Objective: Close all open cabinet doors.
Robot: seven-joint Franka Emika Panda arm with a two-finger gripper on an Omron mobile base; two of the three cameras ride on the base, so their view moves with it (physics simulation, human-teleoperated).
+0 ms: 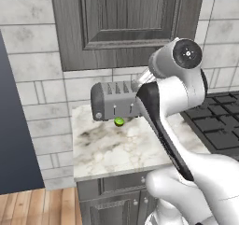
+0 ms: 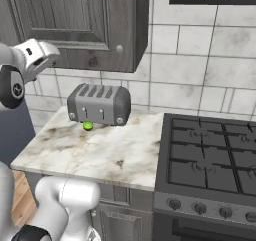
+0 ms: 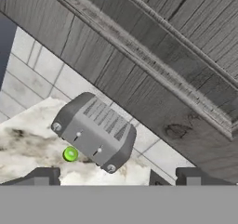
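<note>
Arm raised, pincer (image 3: 116, 177) released (fingers spread wide), facing the cabinet door (image 3: 153, 74) above the toaster (image 3: 95, 131).

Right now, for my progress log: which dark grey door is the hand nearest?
The large wall cabinet door above the toaster; the open fingers point at its lower frame, whereas the smaller base-cabinet door sits below the counter.
</note>
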